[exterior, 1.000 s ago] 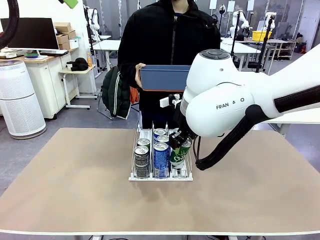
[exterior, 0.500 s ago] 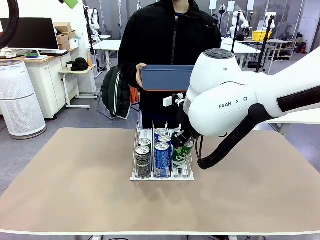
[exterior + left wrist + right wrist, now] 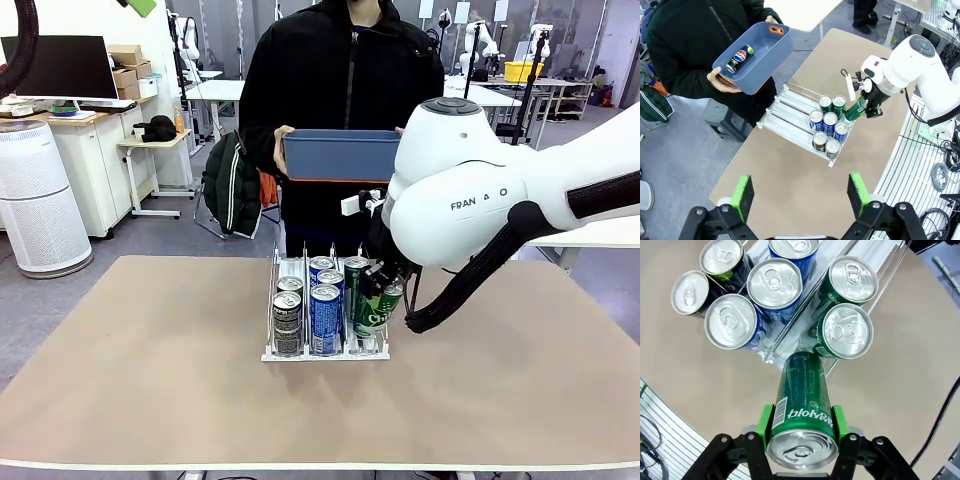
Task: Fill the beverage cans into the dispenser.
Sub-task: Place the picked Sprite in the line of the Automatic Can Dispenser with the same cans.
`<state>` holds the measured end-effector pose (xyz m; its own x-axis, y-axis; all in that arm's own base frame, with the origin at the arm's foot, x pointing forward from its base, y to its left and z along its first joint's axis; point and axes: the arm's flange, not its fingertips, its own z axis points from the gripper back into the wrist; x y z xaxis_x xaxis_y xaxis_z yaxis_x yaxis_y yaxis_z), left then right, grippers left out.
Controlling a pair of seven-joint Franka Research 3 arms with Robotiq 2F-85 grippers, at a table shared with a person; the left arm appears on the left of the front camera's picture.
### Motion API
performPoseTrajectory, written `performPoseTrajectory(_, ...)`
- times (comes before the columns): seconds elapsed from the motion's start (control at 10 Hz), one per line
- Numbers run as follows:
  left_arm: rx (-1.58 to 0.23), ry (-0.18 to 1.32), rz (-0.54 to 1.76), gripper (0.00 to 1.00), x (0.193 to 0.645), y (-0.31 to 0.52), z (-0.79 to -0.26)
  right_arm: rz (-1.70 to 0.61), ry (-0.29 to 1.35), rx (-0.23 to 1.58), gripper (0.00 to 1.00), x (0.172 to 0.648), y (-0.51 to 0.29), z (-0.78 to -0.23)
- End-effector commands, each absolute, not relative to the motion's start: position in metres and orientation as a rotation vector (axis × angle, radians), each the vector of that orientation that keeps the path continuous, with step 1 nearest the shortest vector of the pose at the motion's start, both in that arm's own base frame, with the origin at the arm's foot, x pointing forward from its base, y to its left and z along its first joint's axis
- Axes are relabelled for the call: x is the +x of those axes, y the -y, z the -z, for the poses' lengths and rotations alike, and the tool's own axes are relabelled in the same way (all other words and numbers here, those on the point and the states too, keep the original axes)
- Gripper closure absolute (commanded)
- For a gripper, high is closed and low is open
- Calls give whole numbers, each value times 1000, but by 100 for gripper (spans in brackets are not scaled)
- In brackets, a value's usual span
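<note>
The dispenser (image 3: 290, 266) stands mid-table with black cans (image 3: 286, 318) in its left lane, blue cans (image 3: 325, 305) in the middle and two green cans (image 3: 355, 275) in the right lane. My right gripper (image 3: 380, 298) is shut on another green can (image 3: 372, 312), tilted over the rack's front right corner. In the right wrist view this held can (image 3: 802, 405) sits between the green pads (image 3: 765, 422), its far end at the lane's front, just before the nearest green can (image 3: 847, 330). My left gripper (image 3: 800, 195) hangs open high above the table, holding nothing.
Across the table a person holds a blue bin (image 3: 340, 155) at chest height; one can (image 3: 740, 55) lies inside it. The dispenser's far lane ends (image 3: 785, 105) are bare. Brown tabletop (image 3: 150, 350) stretches free to both sides of the rack.
My right arm has shifted a little to the right with the green can still gripped. A green can standing in the right lane now shows behind it. The person's bin also drifted slightly right.
</note>
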<state>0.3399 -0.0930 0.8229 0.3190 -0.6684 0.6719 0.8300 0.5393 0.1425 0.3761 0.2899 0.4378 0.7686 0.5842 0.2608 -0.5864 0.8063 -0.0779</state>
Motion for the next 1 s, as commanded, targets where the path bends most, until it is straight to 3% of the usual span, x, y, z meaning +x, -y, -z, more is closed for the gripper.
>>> performPoseTrajectory(0.0, -246, 757, 994, 0, 340, 92, -823, -639, 300, -4, 42, 380, -274, -443)
performPoseTrajectory(0.9, -246, 757, 994, 0, 340, 92, -823, -628, 264, 15, 42, 396, -285, -409)
